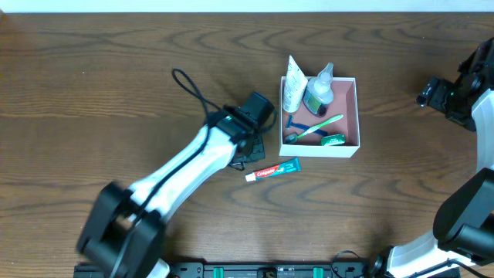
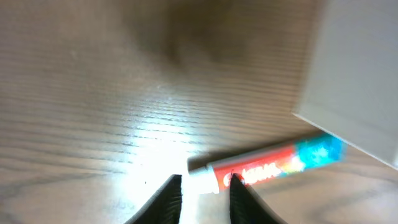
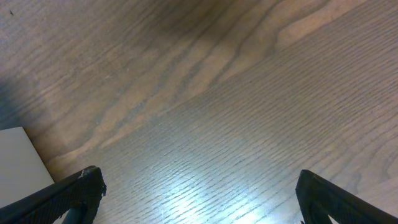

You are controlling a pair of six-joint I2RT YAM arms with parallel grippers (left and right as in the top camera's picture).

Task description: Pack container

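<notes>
Container (image 1: 346,108) position: right of centre on the wooden table (image 1: 93,93), open side up. Inside it are a white tube (image 1: 293,86) leaning in the far-left corner, a clear bottle (image 1: 318,89) with green liquid just beside it, a green toothbrush (image 1: 315,128) lying across the floor, and a small green round item (image 1: 333,140) at the near wall.

Toothpaste tube (image 1: 272,171) – flat on the table, just outside the container's near-left corner, apart from the wall. In the left wrist view the container's white wall fills the upper right, close to the tube's blue end.

Left gripper (image 2: 203,190): fingers slightly open, above the tube's white cap end, not pressing it. The left arm reaches in from the near-left; a black cable (image 1: 191,88) loops behind its wrist.

Right gripper (image 3: 199,199): fingers wide apart over bare wood, holding nothing – at the right edge of the table, well apart from the container.
</notes>
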